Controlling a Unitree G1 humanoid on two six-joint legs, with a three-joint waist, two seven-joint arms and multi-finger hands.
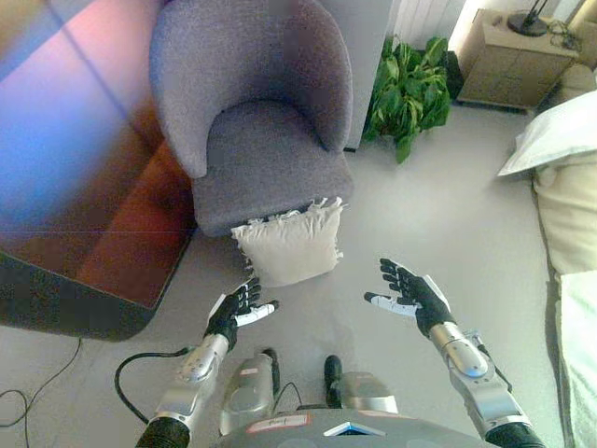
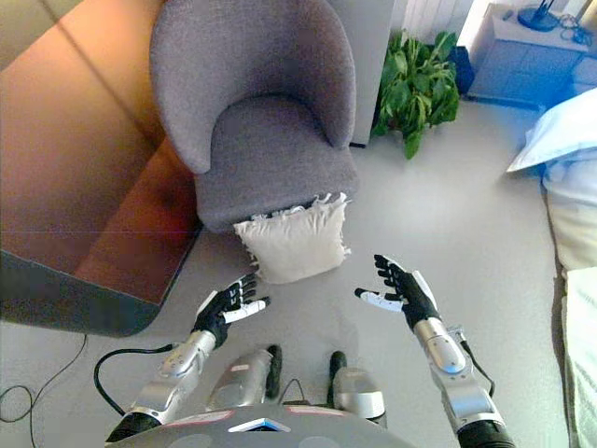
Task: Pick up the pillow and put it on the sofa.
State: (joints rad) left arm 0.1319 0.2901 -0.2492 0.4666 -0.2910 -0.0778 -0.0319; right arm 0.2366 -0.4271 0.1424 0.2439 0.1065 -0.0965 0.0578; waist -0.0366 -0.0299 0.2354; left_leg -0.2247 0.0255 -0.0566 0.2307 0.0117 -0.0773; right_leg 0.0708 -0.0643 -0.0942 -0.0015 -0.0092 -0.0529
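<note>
Grey floor (image 1: 438,215) holds pillow (image 1: 291,245) against sofa (image 1: 266,140); left hand (image 1: 239,311), right hand (image 1: 407,290), fingers released.

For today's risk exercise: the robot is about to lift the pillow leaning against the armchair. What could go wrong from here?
1. Both hands, left hand and right hand, are open and apart from the pillow; a one-sided grab may let the soft pillow sag and slip.
2. The pillow leans on the armchair front, so reaching fingers could bump the seat edge.
3. The plant stands close by the chair; a wide swing might brush it.
</note>
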